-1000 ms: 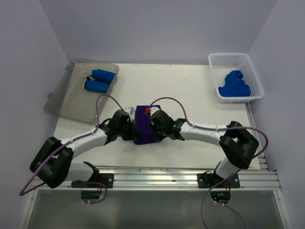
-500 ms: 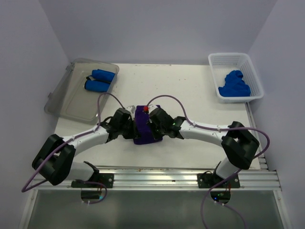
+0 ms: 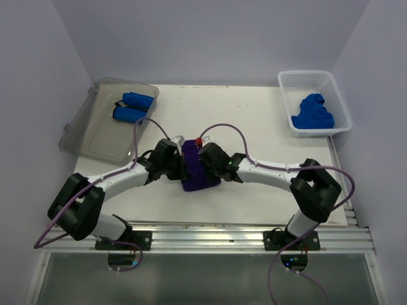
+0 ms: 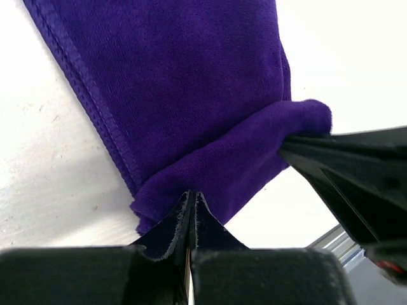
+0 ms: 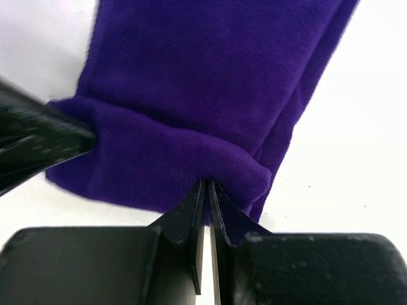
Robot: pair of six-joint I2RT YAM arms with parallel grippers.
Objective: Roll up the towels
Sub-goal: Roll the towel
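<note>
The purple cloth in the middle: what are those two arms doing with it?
Both arms are rolling a dark purple soft towel. The left gripper and right gripper are each shut on its folded-over end, the roll barely begun. Two rolled blue towels lie in the clear grey tray; crumpled blue ones wait in the white mesh basket.

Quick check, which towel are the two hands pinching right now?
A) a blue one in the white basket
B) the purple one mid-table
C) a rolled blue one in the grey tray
B: the left hand and right hand are each shut on the rolled-over near edge of the purple towel. The blue towels in the basket and the rolled pair in the tray are not held.
</note>
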